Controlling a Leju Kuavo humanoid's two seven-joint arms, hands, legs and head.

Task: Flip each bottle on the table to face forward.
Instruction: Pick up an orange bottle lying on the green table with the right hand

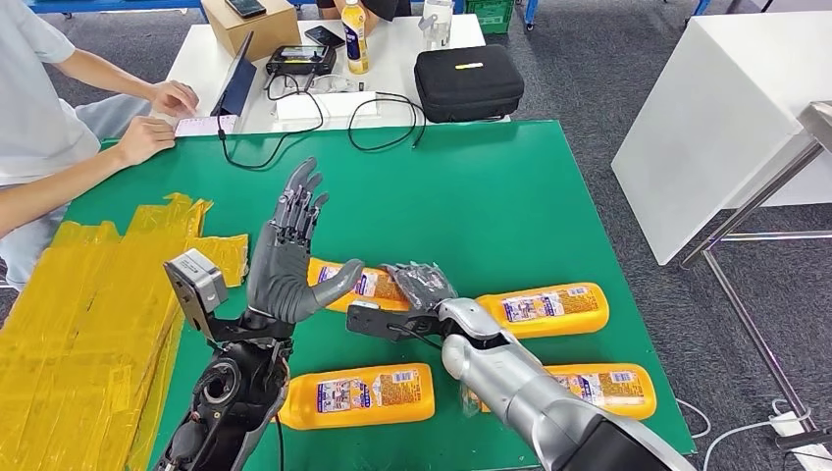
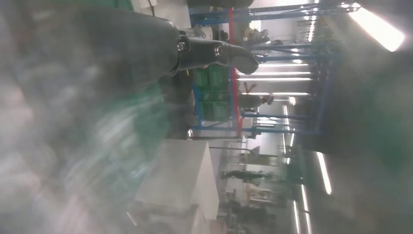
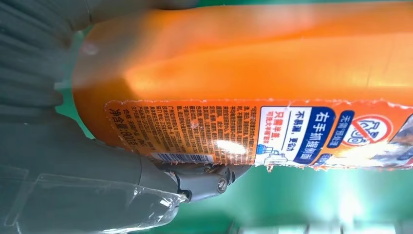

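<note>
Four orange bottles with blue-and-white labels lie on their sides on the green table (image 1: 491,196). My right hand (image 1: 420,287) grips the middle-left bottle (image 1: 368,284). In the right wrist view that bottle (image 3: 253,73) sits between the fingers and the thumb (image 3: 204,183), label side showing. My left hand (image 1: 286,260) is raised just left of it, fingers spread and pointing up, holding nothing; its thumb (image 2: 214,51) shows in the blurred left wrist view. The other bottles lie at the right (image 1: 545,309), the front left (image 1: 358,392) and the front right (image 1: 608,386).
Yellow tape strips (image 1: 88,304) cover the table's left part. A person (image 1: 59,118) sits at the far left with hands by a tablet (image 1: 235,78). Beyond lies a white table with a black case (image 1: 468,81), cables and a box. Another white table (image 1: 726,118) stands right.
</note>
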